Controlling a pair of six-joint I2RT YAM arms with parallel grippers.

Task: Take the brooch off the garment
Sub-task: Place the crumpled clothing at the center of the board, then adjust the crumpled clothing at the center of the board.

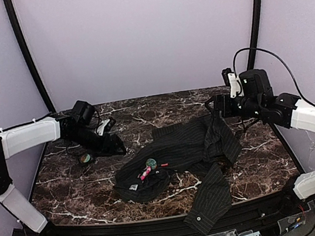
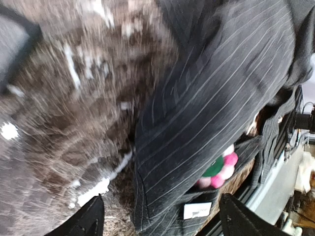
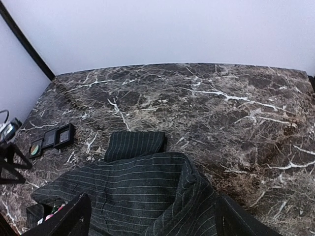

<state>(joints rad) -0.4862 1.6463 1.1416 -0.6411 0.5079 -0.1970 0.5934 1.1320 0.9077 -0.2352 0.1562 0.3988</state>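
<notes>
Top external view shows you a dark striped shirt [image 1: 197, 147] lying crumpled on the marble table [image 1: 73, 190], from the middle out toward the right edge. One sleeve [image 1: 203, 215] hangs over the near edge. The brooch [image 1: 148, 168] sits on a bunched-up part of the shirt, close to the near edge and a little left of the middle. You can see its pink petals and green centre. A small white label [image 1: 133, 187] is just beside it on the cloth. You cannot tell if the pin goes through the cloth or only lies on it. Your left gripper [image 1: 114, 142] is over the table left of the middle, right by the shirt's left end. The left wrist view is blurry, but its fingers [image 2: 88, 221] stand wide apart and hold nothing, and the brooch peeks out from a fold below. Your right gripper [image 1: 214, 108] is over the far right part of the shirt. In the right wrist view it is wide apart too and holds nothing, with striped cloth under it. Some small black trays [image 3: 58, 136] sit near the left edge of the table, well apart from the brooch.
</notes>
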